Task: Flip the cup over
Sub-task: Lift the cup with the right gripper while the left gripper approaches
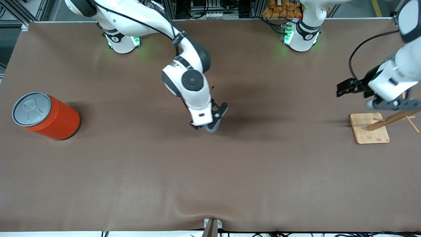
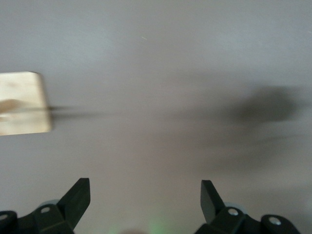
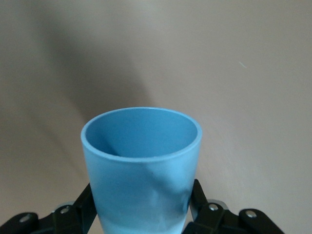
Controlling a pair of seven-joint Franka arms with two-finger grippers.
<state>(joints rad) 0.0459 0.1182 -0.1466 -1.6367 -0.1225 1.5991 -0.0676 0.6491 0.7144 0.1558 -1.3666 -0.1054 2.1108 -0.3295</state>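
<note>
The light-blue cup point(image 3: 141, 165) sits between the fingers of my right gripper point(image 3: 141, 207), which is shut on its sides. Its open mouth, darker blue inside, shows in the right wrist view. In the front view only a sliver of the cup point(image 1: 212, 127) shows under the right gripper point(image 1: 214, 119), low over the middle of the table. The cup is clear of the cloth. My left gripper point(image 1: 394, 104) is open and empty above a wooden stand at the left arm's end of the table, where that arm is moving. The left wrist view shows the left gripper point(image 2: 145, 192) with its jaws wide apart.
A large orange-red can point(image 1: 49, 117) with a grey lid stands at the right arm's end of the table. A wooden stand with a square base point(image 1: 369, 128) and a slanted rod is under the left gripper; the stand's base also shows in the left wrist view point(image 2: 22, 102). Brown cloth point(image 1: 210, 177) covers the table.
</note>
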